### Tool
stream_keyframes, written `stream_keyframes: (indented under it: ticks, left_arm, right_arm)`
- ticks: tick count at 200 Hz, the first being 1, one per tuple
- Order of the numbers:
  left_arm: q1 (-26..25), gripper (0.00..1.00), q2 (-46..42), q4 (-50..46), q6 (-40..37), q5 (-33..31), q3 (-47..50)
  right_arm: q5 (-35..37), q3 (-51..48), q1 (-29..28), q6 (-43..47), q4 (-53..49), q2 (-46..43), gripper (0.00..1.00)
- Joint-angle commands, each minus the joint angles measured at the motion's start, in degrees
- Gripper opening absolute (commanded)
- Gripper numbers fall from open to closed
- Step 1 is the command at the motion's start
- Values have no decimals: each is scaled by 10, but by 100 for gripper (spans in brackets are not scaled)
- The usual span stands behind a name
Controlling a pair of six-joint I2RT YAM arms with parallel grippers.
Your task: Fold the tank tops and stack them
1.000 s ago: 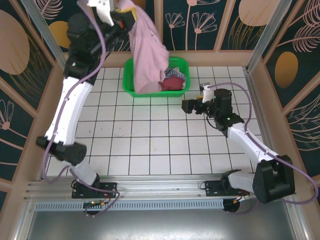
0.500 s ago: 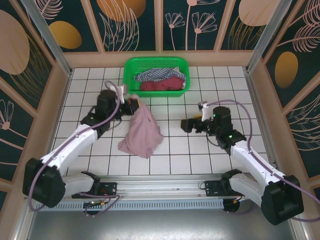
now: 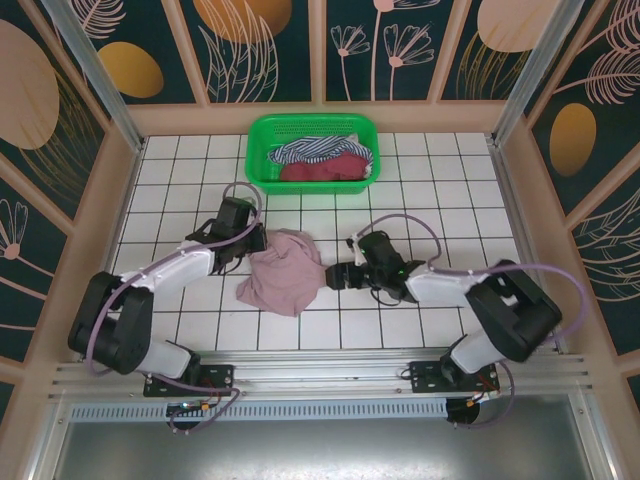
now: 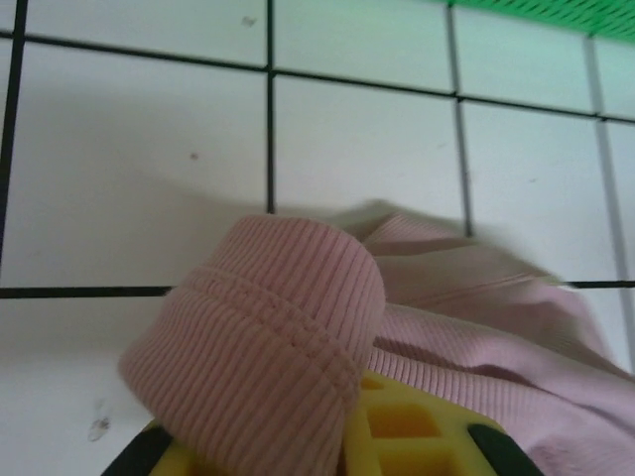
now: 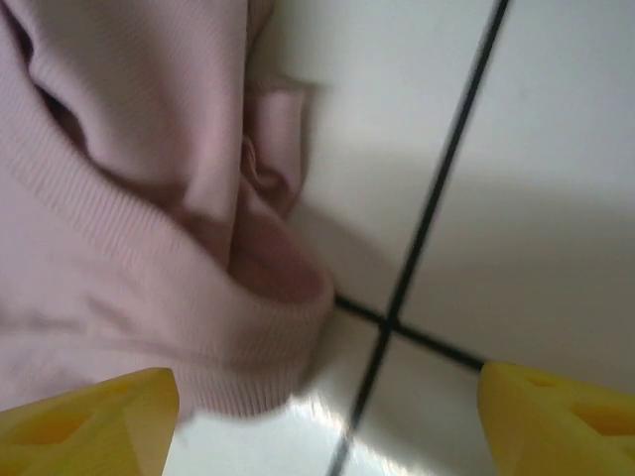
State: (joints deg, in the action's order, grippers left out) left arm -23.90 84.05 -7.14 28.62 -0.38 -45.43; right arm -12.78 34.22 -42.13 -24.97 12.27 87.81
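The dusty pink tank top (image 3: pixel 286 281) lies crumpled on the white tiles in the middle of the table. My left gripper (image 3: pixel 257 243) sits low at its upper left corner. In the left wrist view a ribbed hem fold (image 4: pixel 263 337) bunches up over the yellow fingers (image 4: pixel 412 426) and hides the gap; the jaws look shut on it. My right gripper (image 3: pixel 334 275) is down at the cloth's right edge, open, its yellow fingertips (image 5: pixel 94 421) on either side of a rolled hem (image 5: pixel 263 327). The striped top (image 3: pixel 305 150) and the maroon top (image 3: pixel 325 170) lie in the basket.
The green plastic basket (image 3: pixel 258 150) stands at the back centre of the tiled table. Wooden walls with metal posts close in the left, right and far sides. Both arms lie low across the middle tiles.
The left arm has brought the pink top down from above the basket onto the table, where it has slumped flat. The right arm has slid left to the cloth's edge, and its jaws have narrowed a little.
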Motion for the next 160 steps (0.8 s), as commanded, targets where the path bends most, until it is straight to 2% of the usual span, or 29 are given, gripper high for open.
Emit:
stream_keyframes:
  ticks: [1,33,61,92,114,136,160]
  left_arm:
    - [3,19,11,-6,-22,-6,-41]
    - [6,25,11,-2,-29,27,-53]
    - [10,29,13,-4,-39,46,-60]
    - [27,35,33,-10,-50,78,-74]
    - [40,36,57,-22,-62,90,-81]
    - [48,35,73,-15,-65,113,-95]
    - [49,37,119,-57,-77,128,-125]
  right_arm:
    - [18,32,-12,-4,62,38,73]
    - [-5,63,-26,11,31,84,61]
    - [-6,38,-35,-7,26,68,53]
    - [4,31,-37,9,-9,62,32]
    - [22,30,-32,13,-15,38,20]
    - [33,31,-30,20,-28,22,12]
    - [33,25,-27,20,-28,12,10]
